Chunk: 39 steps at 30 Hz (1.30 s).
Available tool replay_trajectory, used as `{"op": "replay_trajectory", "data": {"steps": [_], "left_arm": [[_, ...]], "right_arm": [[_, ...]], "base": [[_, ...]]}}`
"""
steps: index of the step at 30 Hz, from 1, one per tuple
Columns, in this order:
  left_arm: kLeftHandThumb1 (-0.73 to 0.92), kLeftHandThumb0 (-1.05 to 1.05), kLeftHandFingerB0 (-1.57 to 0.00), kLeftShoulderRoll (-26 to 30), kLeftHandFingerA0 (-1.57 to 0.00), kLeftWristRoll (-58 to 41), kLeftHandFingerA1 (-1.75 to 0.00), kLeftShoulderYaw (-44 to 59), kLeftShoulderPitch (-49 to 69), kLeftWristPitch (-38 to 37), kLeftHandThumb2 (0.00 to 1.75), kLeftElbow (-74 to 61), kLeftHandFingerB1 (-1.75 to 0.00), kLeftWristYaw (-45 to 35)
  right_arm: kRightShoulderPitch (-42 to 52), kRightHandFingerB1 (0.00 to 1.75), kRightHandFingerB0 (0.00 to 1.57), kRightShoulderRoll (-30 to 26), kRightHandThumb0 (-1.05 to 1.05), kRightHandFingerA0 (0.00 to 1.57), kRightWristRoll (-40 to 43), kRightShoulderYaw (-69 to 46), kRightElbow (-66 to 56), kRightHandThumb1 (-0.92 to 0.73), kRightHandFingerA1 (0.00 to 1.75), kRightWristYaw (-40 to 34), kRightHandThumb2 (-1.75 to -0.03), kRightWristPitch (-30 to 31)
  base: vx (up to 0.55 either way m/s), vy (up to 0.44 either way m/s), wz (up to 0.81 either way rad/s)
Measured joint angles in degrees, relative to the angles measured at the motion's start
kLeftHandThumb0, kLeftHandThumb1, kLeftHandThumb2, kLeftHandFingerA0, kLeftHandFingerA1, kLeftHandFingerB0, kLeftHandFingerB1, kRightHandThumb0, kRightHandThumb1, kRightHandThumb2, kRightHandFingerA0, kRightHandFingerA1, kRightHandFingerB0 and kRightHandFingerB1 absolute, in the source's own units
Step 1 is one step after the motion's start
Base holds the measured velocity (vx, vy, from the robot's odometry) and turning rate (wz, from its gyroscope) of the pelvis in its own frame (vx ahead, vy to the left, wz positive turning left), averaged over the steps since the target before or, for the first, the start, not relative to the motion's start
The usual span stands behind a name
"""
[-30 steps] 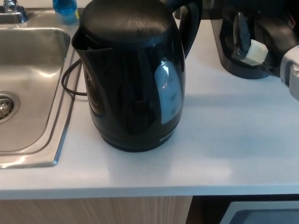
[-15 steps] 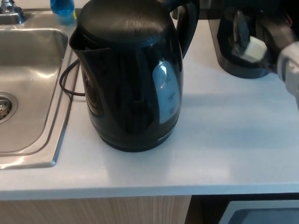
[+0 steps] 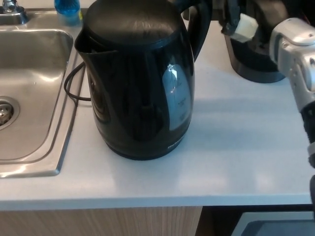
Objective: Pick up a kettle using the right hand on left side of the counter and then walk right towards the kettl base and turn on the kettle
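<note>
Head view shows a black electric kettle (image 3: 140, 83) that stands upright on the pale counter (image 3: 236, 147), close to the camera, so it fills the middle of the picture. Its body is glossy plastic and reflects the room. The lid is closed and looks more matte. The spout points to the picture's left, toward the sink, and the curved handle (image 3: 199, 27) is at the upper right of the body. On the side that faces the camera there is a tall clear water window (image 3: 178, 96) with small marks on it. The bottom rim rests flat on the counter, just beside the sink edge.

A black cord (image 3: 74, 86) makes a loop behind the kettle on the left. The stainless steel sink (image 3: 34, 93) lies at the left, with a blue bottle (image 3: 69, 9) at its back edge.

The right hand (image 3: 241, 22) is at the top right, near the handle but apart from it; it is dark and partly cut off, and I cannot tell how far the fingers are opened. Its silver forearm (image 3: 295, 56) comes in from the right edge. Behind it stands a round black appliance (image 3: 253, 64).
</note>
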Motion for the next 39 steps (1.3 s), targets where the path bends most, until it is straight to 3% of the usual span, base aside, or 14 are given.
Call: {"op": "replay_trajectory", "data": {"steps": [16,17,18,19,20,21,24,25,26,27,28,34,36,39], "left_arm": [[0.54,0.23,-0.79,0.31,-0.93,0.07,-1.00,0.03,-0.16,-1.19,1.15,1.69,-0.89,0.03],[0.55,0.23,-0.75,0.31,-0.84,0.08,-1.09,0.02,-0.16,-1.28,1.17,1.75,-0.93,0.04],[0.55,0.26,-0.79,0.32,-0.90,0.08,-1.00,-0.03,-0.17,-1.43,1.18,1.84,-0.90,0.04],[0.55,0.26,-0.79,0.30,-0.90,0.08,-1.00,-0.05,-0.17,-1.44,1.18,1.78,-0.90,0.03],[0.55,0.28,-0.79,0.29,-0.90,0.08,-1.00,-0.09,-0.17,-1.44,1.18,1.66,-0.90,0.03],[0.55,0.25,-0.78,0.28,-0.90,0.07,-0.99,-0.09,-0.17,-1.44,1.17,1.58,-0.89,0.03],[0.55,0.25,-0.78,0.27,-0.90,0.06,-0.99,-0.10,-0.33,-1.46,1.17,1.50,-0.89,0.03],[0.59,0.24,-0.75,0.27,-0.84,0.06,-1.07,-0.11,-0.35,-1.47,1.13,1.50,-0.92,0.03],[0.59,0.24,-0.75,0.28,-0.84,0.07,-1.07,-0.11,-0.36,-1.47,1.13,1.50,-0.92,0.03],[0.54,0.25,-0.79,0.28,-0.92,0.06,-1.00,-0.11,-0.37,-1.47,1.16,1.42,-0.90,0.03],[0.54,0.25,-0.82,0.28,-0.93,0.05,-1.01,-0.10,-0.40,-1.47,1.16,1.39,-0.92,0.03],[0.53,0.23,-0.82,0.47,-0.94,-0.05,-1.01,0.17,-2.01,-1.48,1.13,2.68,-0.92,-0.74],[0.57,0.20,-0.80,0.54,-0.89,-0.04,-1.09,0.20,-2.20,-1.47,1.09,3.21,-0.96,-0.84],[0.58,0.16,-0.79,0.49,-0.87,-0.04,-1.04,0.23,-2.19,-1.48,1.05,3.10,-0.93,-0.89]], "right_arm": [[1.55,0.27,0.04,3.89,-0.99,0.01,0.43,-1.50,0.33,-0.81,0.32,-1.36,-1.27,-2.96],[1.59,0.35,0.09,3.91,-1.02,0.00,0.43,-1.51,0.33,-0.92,0.45,-1.41,-0.83,-3.02],[1.68,0.36,0.10,4.00,-1.03,0.01,0.43,-1.55,0.33,-0.92,0.46,-1.56,-0.82,-3.19],[1.74,0.36,0.10,4.08,-1.03,0.01,0.41,-1.52,0.26,-0.92,0.46,-1.67,-0.82,-3.30],[1.87,0.44,0.09,4.24,-1.01,0.03,0.39,-1.48,0.13,-0.80,0.44,-1.81,-1.23,-3.49],[1.99,0.41,0.17,4.42,-1.05,0.02,0.38,-1.47,0.01,-0.92,0.49,-1.86,-0.81,-3.62],[2.58,0.41,0.17,5.13,-1.05,0.02,0.41,-1.52,-0.89,-0.92,0.49,-2.09,-0.81,-4.24],[2.66,0.63,0.19,5.21,-0.87,0.37,0.41,-1.52,-1.05,-0.76,0.75,-2.13,-1.24,-4.37],[2.77,0.63,0.19,5.35,-0.87,0.37,0.43,-1.60,-1.31,-0.76,0.75,-2.21,-1.24,-4.50],[3.51,0.81,0.25,6.17,-0.96,0.32,0.67,-2.52,-2.82,-0.92,0.84,-2.86,-0.77,-4.76],[4.09,0.67,0.14,7.00,-0.85,0.40,0.96,-3.28,-4.06,-0.72,0.81,-3.48,-1.23,-4.99],[6.98,0.64,0.16,11.70,-0.84,0.43,3.44,-8.40,-10.71,-0.72,0.83,-6.94,-1.22,-5.16],[7.34,0.73,0.30,12.19,-0.94,0.35,3.98,-9.19,-11.74,-0.92,0.93,-7.41,-0.77,-5.02],[8.17,0.71,0.31,13.05,-0.94,0.36,5.30,-10.54,-14.02,-0.92,0.93,-7.93,-0.76,-4.54]], "base": [[0.00,0.000,0.00],[0.00,0.000,0.00],[0.00,0.000,0.00],[0.00,0.000,0.00],[0.00,0.000,0.00],[0.00,0.000,0.00],[0.00,0.000,0.00],[0.00,0.000,0.00],[0.00,0.000,0.00],[0.00,0.000,0.00],[0.00,0.000,0.00],[0.00,0.000,0.00],[0.00,0.000,0.00],[0.00,0.000,0.00]]}}
